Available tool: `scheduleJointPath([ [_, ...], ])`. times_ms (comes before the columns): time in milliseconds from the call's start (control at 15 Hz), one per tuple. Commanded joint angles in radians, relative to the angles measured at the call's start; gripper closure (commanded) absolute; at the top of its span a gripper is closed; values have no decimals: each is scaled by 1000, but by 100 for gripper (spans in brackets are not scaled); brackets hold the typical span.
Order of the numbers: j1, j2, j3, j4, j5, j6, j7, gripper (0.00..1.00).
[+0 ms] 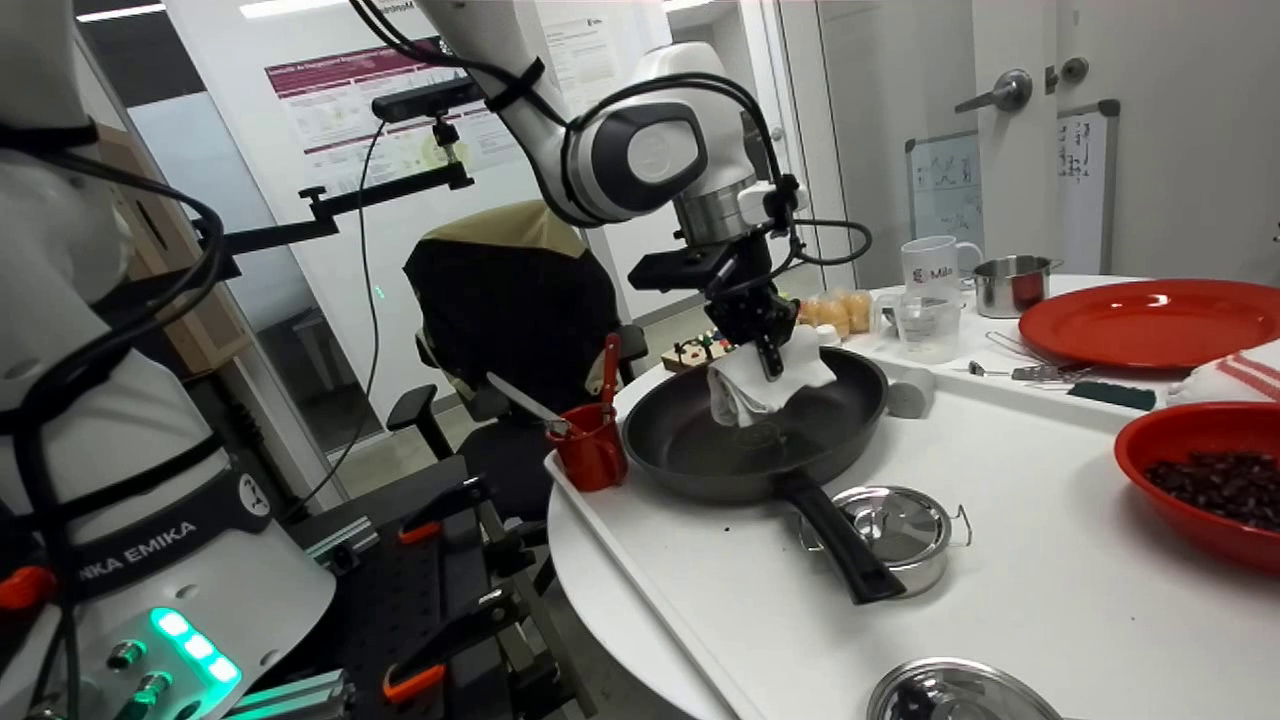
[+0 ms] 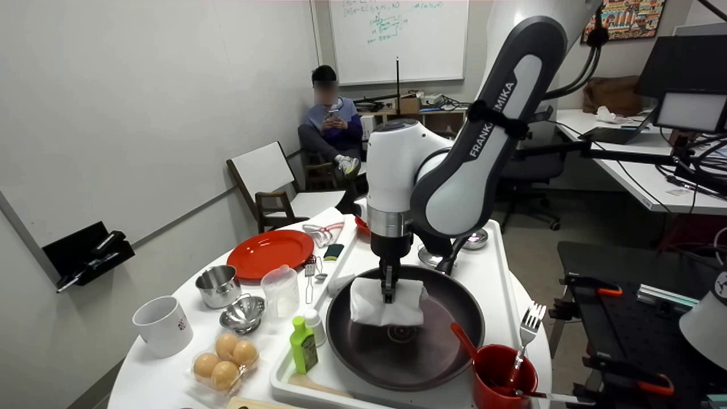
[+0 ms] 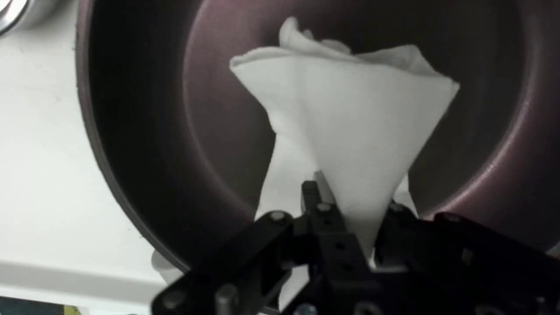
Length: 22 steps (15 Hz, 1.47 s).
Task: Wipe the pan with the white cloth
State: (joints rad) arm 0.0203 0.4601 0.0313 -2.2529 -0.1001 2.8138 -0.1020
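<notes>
White cloth, creased and folded over, is pinched in the claw, whose jaws have the fabric between them and point downward. In the wrist view it fans out ahead of the grip. It hangs within the rim of the dark frying pan; whether its lower edge touches the pan I cannot tell. The pan sits on a white tray, which lies on the round white bench. In an exterior view the pan's black handle crosses in front of a lidded steel pot; contact is unclear. Just beside the pan stands a red mug with a fork and other cutlery leaning in it. Across the pan from the mug, a green bottle stands beside a white shaker. Further out on the bench are a clear pack of four eggs, a white mug, a small steel colander and a red plate.
</notes>
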Motion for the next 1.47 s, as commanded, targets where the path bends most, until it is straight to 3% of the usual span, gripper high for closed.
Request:
scheduleJointPath([
  [0,25,66,-27,-6,-4,194,49,91],
  [333,44,150,-85,33,22,328,91,91],
  [933,31,119,-151,34,33,266,107,91],
  [1400,74,128,-219,17,-1,234,102,90],
])
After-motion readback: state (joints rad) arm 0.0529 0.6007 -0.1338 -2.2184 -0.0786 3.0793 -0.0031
